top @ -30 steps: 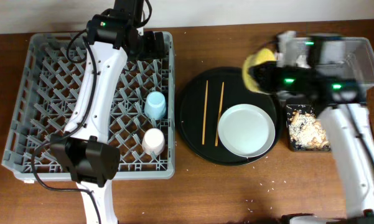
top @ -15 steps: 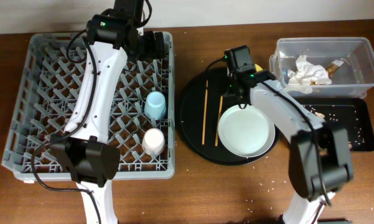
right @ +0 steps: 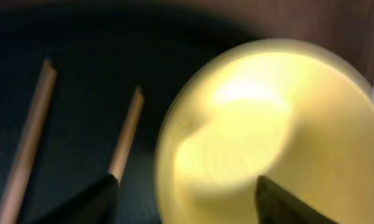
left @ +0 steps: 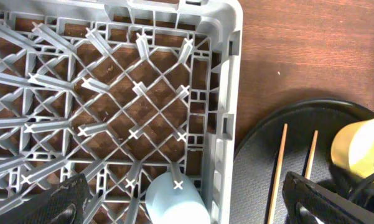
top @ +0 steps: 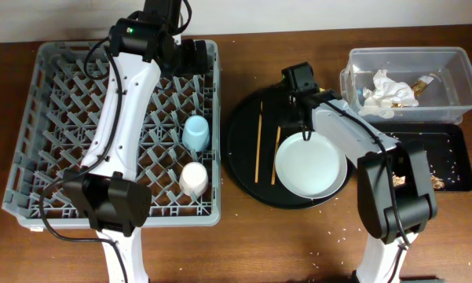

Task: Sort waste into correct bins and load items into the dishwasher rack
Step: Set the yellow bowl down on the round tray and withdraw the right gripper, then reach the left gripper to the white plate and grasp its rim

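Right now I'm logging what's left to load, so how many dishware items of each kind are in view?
Cups: 2, blue and white
Plates: 1
Bowls: 1, yellow
Chopsticks: 2
Total: 6

Both arms' fingers [left: 68, 202] spread apart

— Where does everything sit relative to the round tray [top: 243, 169]?

— The chopsticks [top: 268, 143] and plate [top: 311, 164] lie on it. The rack [top: 55, 126], holding two cups [top: 195, 132], stands left. The tub [top: 448, 79] with tissues [top: 386, 90] sits right, the shallow tray [top: 448, 161] before it.
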Motion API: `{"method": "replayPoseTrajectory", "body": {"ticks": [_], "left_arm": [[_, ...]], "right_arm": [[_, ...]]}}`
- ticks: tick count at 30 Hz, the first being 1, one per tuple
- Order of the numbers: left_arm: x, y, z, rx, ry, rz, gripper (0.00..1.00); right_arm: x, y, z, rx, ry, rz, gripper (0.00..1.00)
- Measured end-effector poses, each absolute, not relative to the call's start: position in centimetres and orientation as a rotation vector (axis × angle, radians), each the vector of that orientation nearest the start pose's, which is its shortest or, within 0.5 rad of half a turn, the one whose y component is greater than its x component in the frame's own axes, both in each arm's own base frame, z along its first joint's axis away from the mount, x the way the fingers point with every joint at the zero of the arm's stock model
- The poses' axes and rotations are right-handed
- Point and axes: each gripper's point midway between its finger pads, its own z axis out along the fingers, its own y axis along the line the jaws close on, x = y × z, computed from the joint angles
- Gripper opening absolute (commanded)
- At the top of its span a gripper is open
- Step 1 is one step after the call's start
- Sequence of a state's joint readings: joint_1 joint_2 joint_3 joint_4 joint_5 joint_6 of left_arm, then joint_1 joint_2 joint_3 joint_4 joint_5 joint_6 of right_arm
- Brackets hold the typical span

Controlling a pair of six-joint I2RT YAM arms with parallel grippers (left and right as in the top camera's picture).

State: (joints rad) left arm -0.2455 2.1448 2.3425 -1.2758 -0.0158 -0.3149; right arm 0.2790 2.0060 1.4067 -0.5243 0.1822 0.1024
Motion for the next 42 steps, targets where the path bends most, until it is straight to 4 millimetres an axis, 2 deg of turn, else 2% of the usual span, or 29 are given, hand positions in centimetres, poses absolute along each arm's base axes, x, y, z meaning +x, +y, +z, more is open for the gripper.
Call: {"method": "replayPoseTrajectory", "body": {"ticks": [2, 4, 7, 8, 10, 14, 19, 24, 31, 34, 37, 39, 42], "left_arm": [[49.4, -12.1, 22.5, -0.098, 2.657, -0.165, 0.99], [49.3, -12.1, 22.5, -0.098, 2.658, -0.165, 0.99], [49.4, -12.1, 22.6, -0.098, 2.657, -0.165, 0.99], [49.4, -12.1, 22.5, -0.098, 2.657, -0.165, 0.99], [49.4, -12.1, 22.6, -0.098, 2.657, -0.165, 0.99], [49.4, -12.1, 22.5, -0.098, 2.657, -0.165, 0.99], [49.4, -12.1, 22.5, -0.098, 2.657, -0.164, 0.99], [49.4, -12.1, 22.5, -0.098, 2.657, -0.165, 0.99], [49.1, -12.1, 22.4, -0.097, 2.67, -0.168, 0.99], [48.6, -12.9, 22.3, -0.083, 2.692, -0.228, 0.99], [48.0, -13.3, 22.1, -0.077, 2.72, -0.266, 0.99], [47.8, -13.6, 22.1, -0.072, 2.725, -0.284, 0.98], [47.4, -14.3, 22.0, -0.058, 2.741, -0.34, 0.93]], "right_arm": [[44.7, 9.6, 4.3, -0.187, 2.744, -0.145, 0.75], [43.0, 9.2, 5.1, -0.196, 2.814, -0.156, 0.77], [41.5, 8.8, 9.4, -0.195, 2.827, -0.147, 0.76], [40.8, 8.3, 10.4, -0.19, 2.841, -0.147, 0.76], [39.8, 7.4, 11.0, -0.17, 2.868, -0.149, 0.75], [38.8, 5.9, 9.8, -0.12, 2.928, -0.109, 0.72], [37.5, 7.7, 9.1, -0.127, 2.983, 0.053, 0.65], [37.2, 8.1, 9.2, -0.031, 3.005, 0.197, 0.63], [36.8, 5.2, 9.6, 0.157, 3.03, 0.303, 0.59], [36.9, 2.7, 12.1, 0.257, 2.949, 0.315, 0.64], [36.5, -0.4, 16.8, 0.354, 2.797, 0.301, 0.7], [35.8, -2.3, 19.7, 0.406, 2.702, 0.28, 0.71], [34.5, -4.5, 22.1, 0.478, 2.625, 0.251, 0.72]]}}
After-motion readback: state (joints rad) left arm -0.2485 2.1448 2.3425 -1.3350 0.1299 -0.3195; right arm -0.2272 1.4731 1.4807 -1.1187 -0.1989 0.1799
